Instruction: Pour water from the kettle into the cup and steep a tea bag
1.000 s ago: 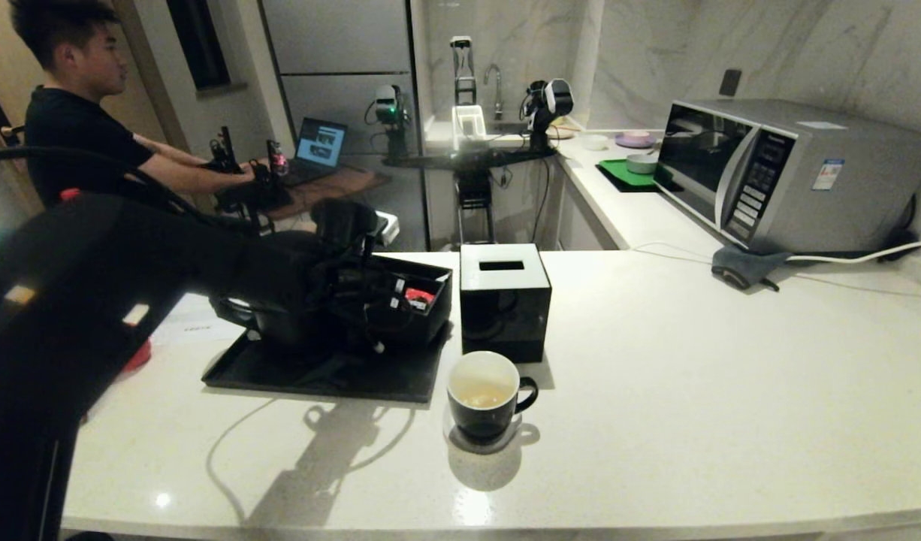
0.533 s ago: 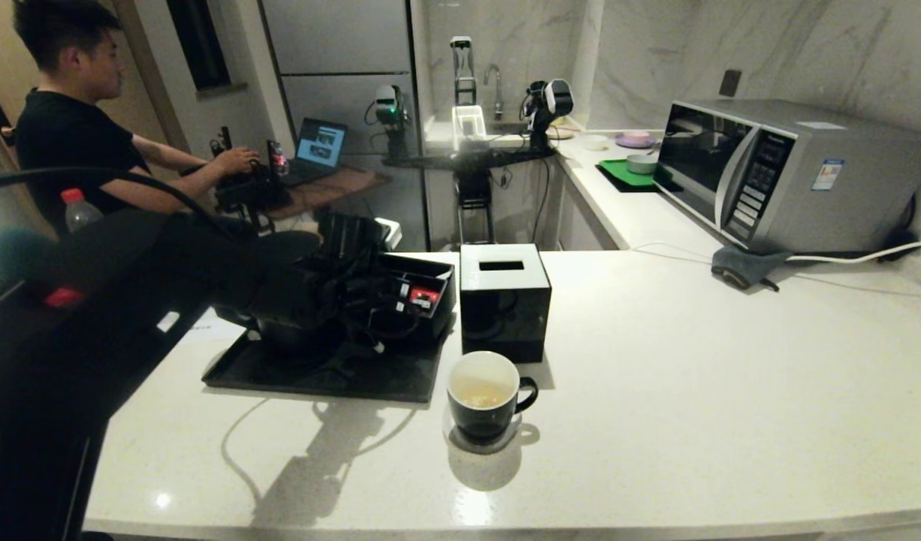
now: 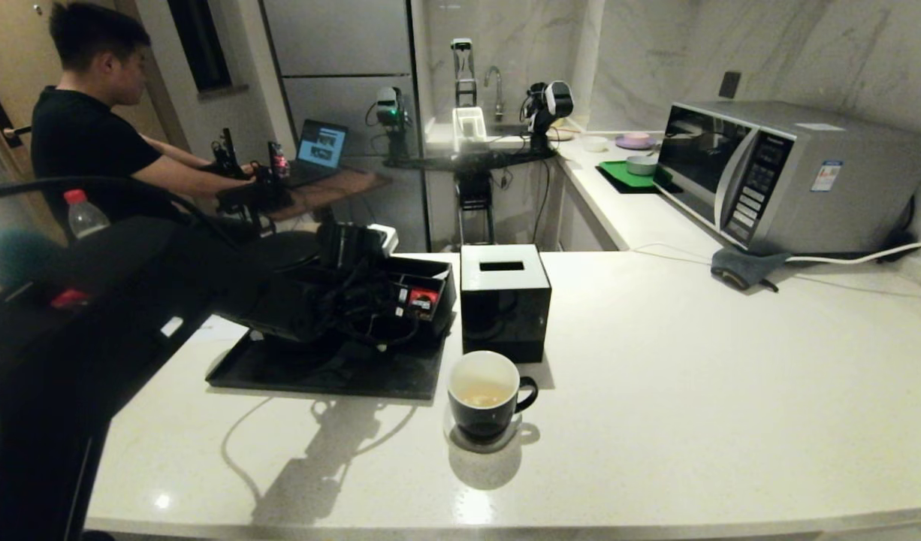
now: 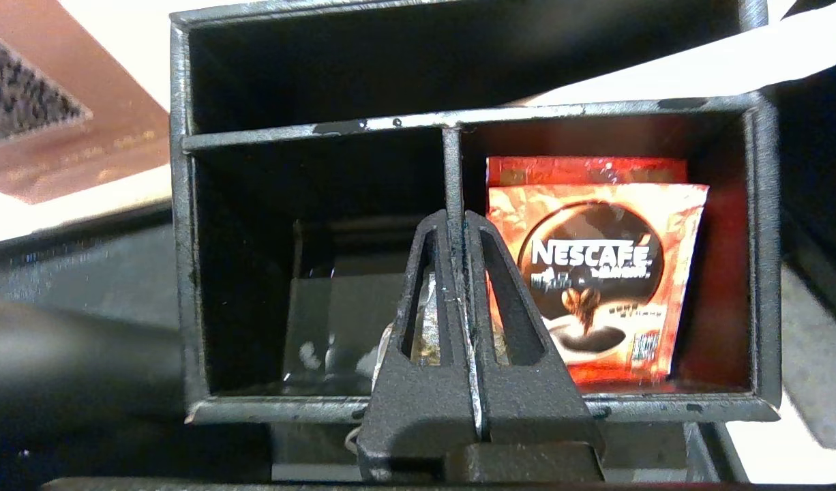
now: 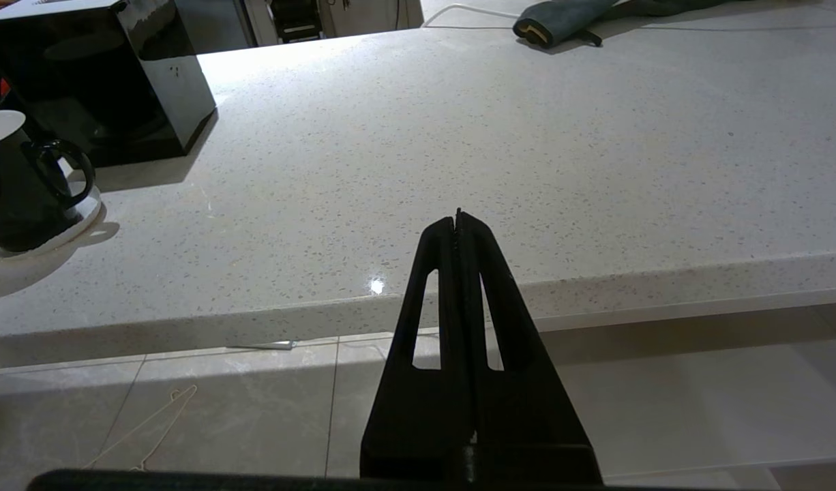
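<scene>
The left gripper (image 4: 457, 225) is reaching into the divided black box (image 4: 186, 273), jaws clenched on the tea bag (image 4: 428, 320) to lift it out. The cup (image 3: 484, 394) is waiting on the table (image 3: 693, 376) with water (image 3: 481, 394) already in it, while the right gripper (image 5: 457, 217) is hanging clenched and empty beyond the edge.

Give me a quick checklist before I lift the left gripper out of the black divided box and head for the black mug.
1. Left gripper shut: ok.
2. Greyish-brown tea bag actually pinched: cannot tell; it shows only through the finger slots, over the black divided box.
3. Red coffee sachet not caught: ok, it stands in the neighbouring compartment, past the divider.
4. Glossy black mug with white inside upright and uncovered: ok.
5. Pale yellowish water in the mug: ok, a low pool.
6. Right gripper out of the way: ok, shut, off the white speckled counter's near edge, apart from the mug.
</scene>
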Robot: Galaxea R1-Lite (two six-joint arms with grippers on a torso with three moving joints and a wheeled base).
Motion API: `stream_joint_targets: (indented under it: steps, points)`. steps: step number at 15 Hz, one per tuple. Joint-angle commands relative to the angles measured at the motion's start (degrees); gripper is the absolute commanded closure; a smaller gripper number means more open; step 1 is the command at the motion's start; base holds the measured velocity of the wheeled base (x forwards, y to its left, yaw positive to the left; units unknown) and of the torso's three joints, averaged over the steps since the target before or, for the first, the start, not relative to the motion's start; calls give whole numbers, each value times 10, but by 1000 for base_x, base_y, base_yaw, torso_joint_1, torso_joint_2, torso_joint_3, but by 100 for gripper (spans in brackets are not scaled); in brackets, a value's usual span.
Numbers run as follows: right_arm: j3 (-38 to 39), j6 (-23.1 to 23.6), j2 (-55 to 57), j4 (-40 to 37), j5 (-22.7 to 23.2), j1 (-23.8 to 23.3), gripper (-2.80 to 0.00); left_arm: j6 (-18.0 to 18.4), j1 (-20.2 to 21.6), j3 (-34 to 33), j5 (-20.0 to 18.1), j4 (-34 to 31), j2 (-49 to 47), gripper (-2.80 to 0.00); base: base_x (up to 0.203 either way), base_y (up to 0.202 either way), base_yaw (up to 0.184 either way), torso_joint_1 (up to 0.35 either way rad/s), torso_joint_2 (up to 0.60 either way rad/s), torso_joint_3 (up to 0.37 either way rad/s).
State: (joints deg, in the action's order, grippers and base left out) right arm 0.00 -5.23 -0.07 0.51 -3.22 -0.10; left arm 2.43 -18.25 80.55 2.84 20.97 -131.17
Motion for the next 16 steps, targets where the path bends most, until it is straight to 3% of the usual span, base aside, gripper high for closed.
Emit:
stream_joint_targets:
  steps: [1,16]
  points:
    - [0,0,1,0,0,0,0,0,0,-11,0,-1,-2,0,0,0,0,0,0,0]
    - [0,0,1,0,0,0,0,1,-2,-38,2,-6,21,0,0,0,0,0,0,0]
